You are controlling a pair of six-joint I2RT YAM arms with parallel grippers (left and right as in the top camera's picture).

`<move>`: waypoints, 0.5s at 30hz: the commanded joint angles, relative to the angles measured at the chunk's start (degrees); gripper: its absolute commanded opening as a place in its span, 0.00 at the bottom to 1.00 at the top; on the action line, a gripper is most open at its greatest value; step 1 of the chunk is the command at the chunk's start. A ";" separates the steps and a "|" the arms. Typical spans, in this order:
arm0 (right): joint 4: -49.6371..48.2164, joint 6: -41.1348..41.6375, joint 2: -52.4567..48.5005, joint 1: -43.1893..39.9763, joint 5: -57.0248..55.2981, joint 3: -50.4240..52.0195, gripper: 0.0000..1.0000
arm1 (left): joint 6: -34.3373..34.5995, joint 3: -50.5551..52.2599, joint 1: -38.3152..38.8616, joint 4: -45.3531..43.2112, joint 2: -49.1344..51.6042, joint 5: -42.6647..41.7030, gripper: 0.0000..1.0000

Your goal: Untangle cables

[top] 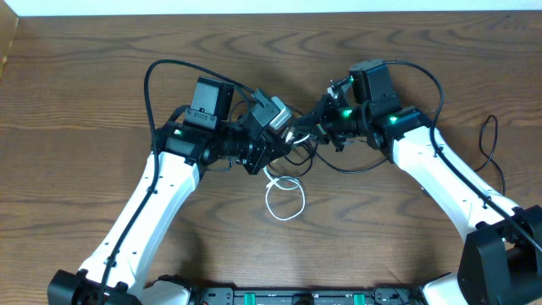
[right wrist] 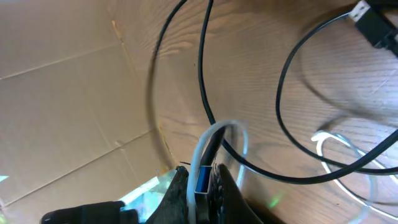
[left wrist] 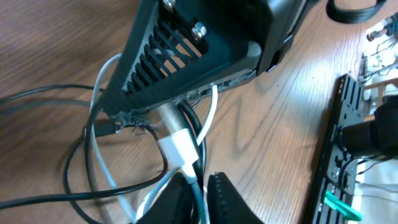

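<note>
Brown wooden table [top: 85,85], white cable [top: 284,199] looping at the middle, left gripper [left wrist: 202,193] slightly open around it, right gripper [right wrist: 200,183] closed on its plug [left wrist: 177,146] just beyond, grippers almost touching, thin black cables [right wrist: 278,106] tangled around both, cardboard wall [right wrist: 62,93] behind.

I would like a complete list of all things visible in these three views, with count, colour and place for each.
table: one, brown wood, under everything.
white cable: one, white, looped at table centre, blue plug end.
black cables: several, count unclear, black, tangled at centre.
cardboard: one wall, brown, beyond the table edge.
rail: one, black with green marks, near table edge.
arms: two, white and black: left arm, right arm.
left pincer: black, slightly open around white cable.
right pincer: black, shut on white cable's plug.
</note>
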State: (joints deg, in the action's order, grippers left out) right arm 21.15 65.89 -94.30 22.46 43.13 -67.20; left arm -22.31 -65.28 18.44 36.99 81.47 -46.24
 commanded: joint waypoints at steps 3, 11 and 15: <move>0.52 -1.73 -0.55 0.13 -1.81 -0.39 0.02 | 0.11 0.68 -0.02 -0.20 -0.24 -0.92 0.15; 0.94 -1.88 -0.55 0.13 -2.49 -0.39 0.01 | 0.11 0.68 -0.02 -0.20 -0.24 -0.92 0.09; 0.92 -1.66 -0.55 0.15 -2.47 -0.39 0.01 | 0.11 0.68 -0.02 -0.20 -0.13 -0.92 0.39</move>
State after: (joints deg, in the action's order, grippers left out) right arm 22.02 65.06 -94.30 22.46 40.99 -67.20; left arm -22.28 -65.25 18.44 36.97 81.47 -46.35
